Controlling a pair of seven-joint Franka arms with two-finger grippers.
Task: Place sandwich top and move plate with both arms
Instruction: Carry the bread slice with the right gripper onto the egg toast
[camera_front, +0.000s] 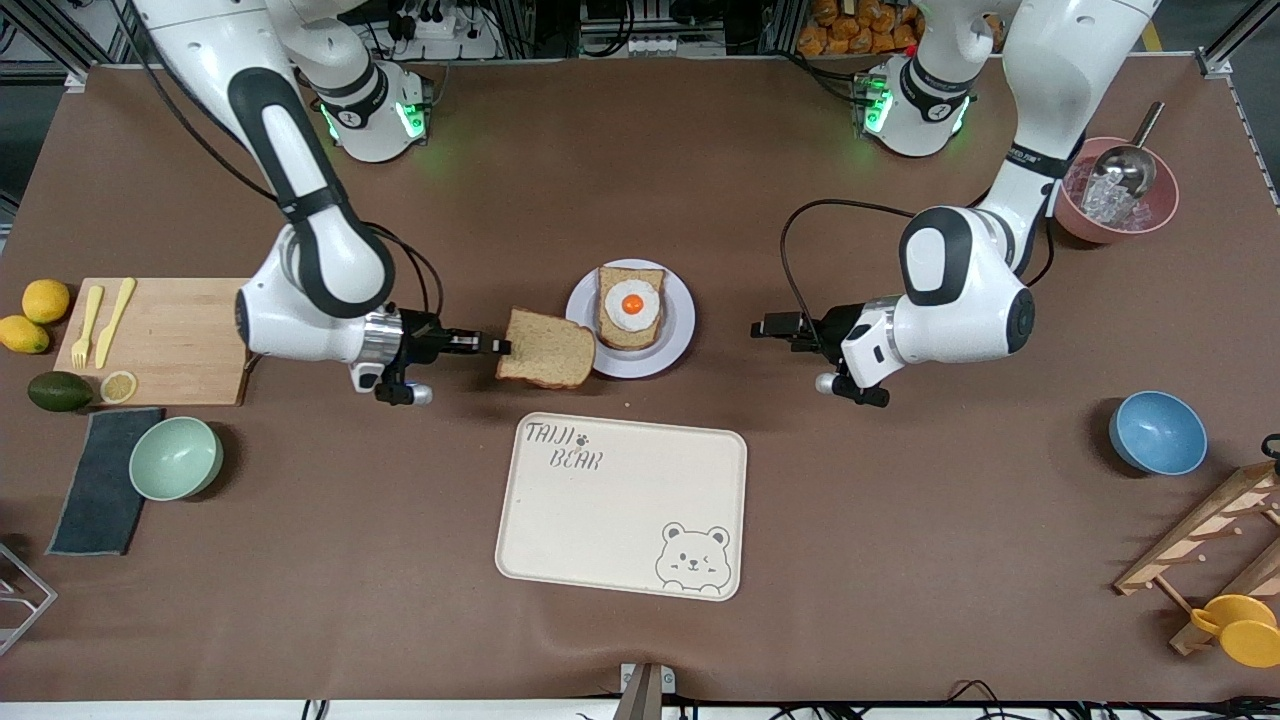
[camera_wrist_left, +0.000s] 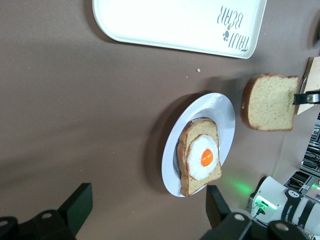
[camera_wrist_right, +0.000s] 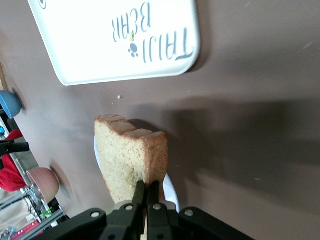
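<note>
My right gripper (camera_front: 500, 346) is shut on one edge of the sandwich top (camera_front: 548, 350), a plain brown bread slice. It holds the slice in the air over the table, at the rim of the plate (camera_front: 678, 335) on the right arm's side. The pale plate carries a bread slice with a fried egg (camera_front: 630, 306). In the right wrist view the fingers (camera_wrist_right: 146, 187) pinch the sandwich top (camera_wrist_right: 127, 155). My left gripper (camera_front: 765, 328) is open and empty beside the plate, toward the left arm's end. The left wrist view shows its gripper (camera_wrist_left: 147, 205), the plate (camera_wrist_left: 225, 125) and the sandwich top (camera_wrist_left: 270, 102).
A cream bear tray (camera_front: 620, 505) lies nearer the front camera than the plate. A cutting board (camera_front: 170, 340), lemons, an avocado, a green bowl (camera_front: 175, 457) and a dark cloth sit at the right arm's end. A blue bowl (camera_front: 1157, 432), pink ice bowl (camera_front: 1115, 195) and wooden rack sit at the left arm's end.
</note>
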